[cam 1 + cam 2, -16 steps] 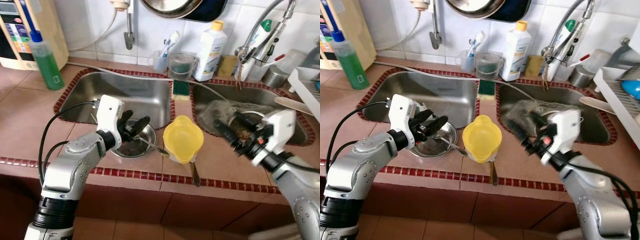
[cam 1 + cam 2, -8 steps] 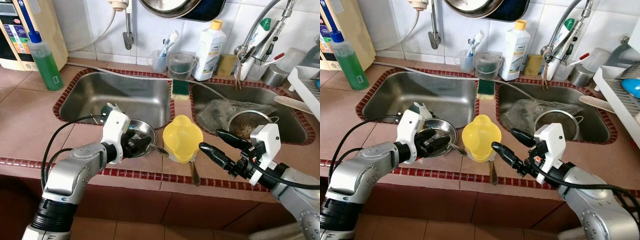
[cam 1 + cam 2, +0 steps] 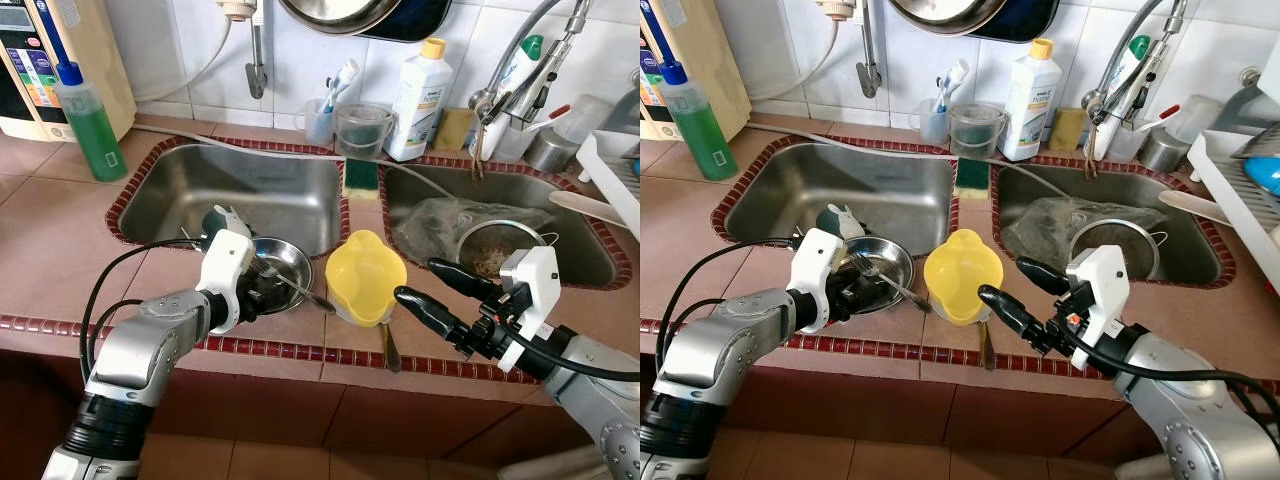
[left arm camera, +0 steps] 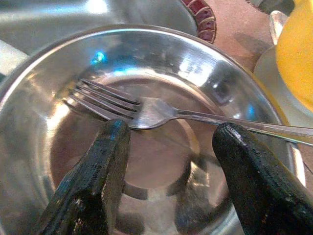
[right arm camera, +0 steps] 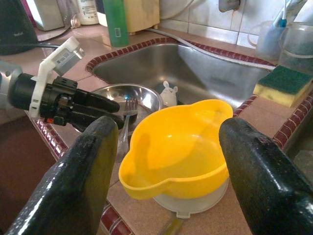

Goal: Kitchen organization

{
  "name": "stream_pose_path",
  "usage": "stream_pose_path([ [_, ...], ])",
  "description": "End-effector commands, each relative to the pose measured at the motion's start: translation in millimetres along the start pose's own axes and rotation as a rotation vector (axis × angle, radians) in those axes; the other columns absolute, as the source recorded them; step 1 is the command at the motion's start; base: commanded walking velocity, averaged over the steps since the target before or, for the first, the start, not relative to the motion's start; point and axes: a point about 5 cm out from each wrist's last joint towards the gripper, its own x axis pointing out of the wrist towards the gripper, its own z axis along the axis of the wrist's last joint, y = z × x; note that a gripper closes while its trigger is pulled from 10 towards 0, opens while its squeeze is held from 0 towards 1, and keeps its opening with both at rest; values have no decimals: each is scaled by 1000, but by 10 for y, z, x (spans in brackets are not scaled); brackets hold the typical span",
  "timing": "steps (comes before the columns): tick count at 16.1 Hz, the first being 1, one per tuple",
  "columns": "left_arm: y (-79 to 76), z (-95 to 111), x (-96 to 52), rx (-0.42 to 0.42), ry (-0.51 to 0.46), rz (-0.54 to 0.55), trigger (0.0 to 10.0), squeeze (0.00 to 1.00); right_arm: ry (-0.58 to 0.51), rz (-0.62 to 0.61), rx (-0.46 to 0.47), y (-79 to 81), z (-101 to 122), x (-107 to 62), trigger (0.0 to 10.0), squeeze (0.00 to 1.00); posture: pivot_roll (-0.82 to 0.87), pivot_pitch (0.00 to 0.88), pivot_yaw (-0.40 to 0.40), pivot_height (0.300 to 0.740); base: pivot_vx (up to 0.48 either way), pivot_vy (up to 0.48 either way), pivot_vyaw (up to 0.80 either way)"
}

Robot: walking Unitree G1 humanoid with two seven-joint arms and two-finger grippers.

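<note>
A steel bowl [image 3: 291, 255] sits on the tiled counter at the front lip of the left sink, with a fork [image 4: 156, 111] lying in it, handle out over the rim toward the yellow bowl. My left gripper [image 3: 254, 291] reaches down into the steel bowl, open, its fingers [image 4: 93, 176] both on the same side of the fork without touching it. A yellow bowl [image 3: 366, 275] with a spout rests on a pale base between the two sinks. My right gripper [image 3: 418, 281] hovers open just right of it, fingers [image 5: 78, 181] spread toward the yellow bowl.
A utensil handle [image 3: 388, 345] pokes out under the yellow bowl toward the counter edge. A strainer [image 3: 497, 252] and plastic bag lie in the right sink. Green soap bottle [image 3: 92, 125], sponge [image 3: 362, 178], white bottle [image 3: 420, 100], faucet [image 3: 520, 70] and dish rack [image 3: 615, 180] line the back and right.
My left gripper has dropped from above the steel bowl down into it, beside the fork. My right gripper swung from over the right sink to beside the yellow bowl.
</note>
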Motion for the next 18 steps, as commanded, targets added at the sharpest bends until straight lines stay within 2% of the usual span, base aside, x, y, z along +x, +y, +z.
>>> stream_pose_path([
  [1, 31, 17, 29, 28, 23, 51, 10000, 0, -13, 29, -13, 47, 60, 8, 10000, 0, -80, 48, -42, 740, 0, 0, 0],
  [3, 87, 25, 47, 46, 33, 130, 10000, 0, -17, 32, -8, 52, 67, 12, 10000, 0, -79, 50, -42, 740, 0, 0, 0],
  [7, 162, 9, 36, 80, 55, 200, 10000, 0, -18, 37, 0, 62, 69, 23, 10000, 0, -74, 55, -44, 740, 0, 0, 0],
  [13, 265, -47, -3, 135, 102, 228, 10000, 0, -19, 36, 1, 56, 68, 32, 10000, 0, -67, 50, -42, 740, 0, 0, 0],
  [18, 380, -107, -92, 192, 143, 228, 10000, 0, -21, 33, 2, 50, 66, 33, 10000, 0, -66, 44, -40, 740, 0, 0, 0],
])
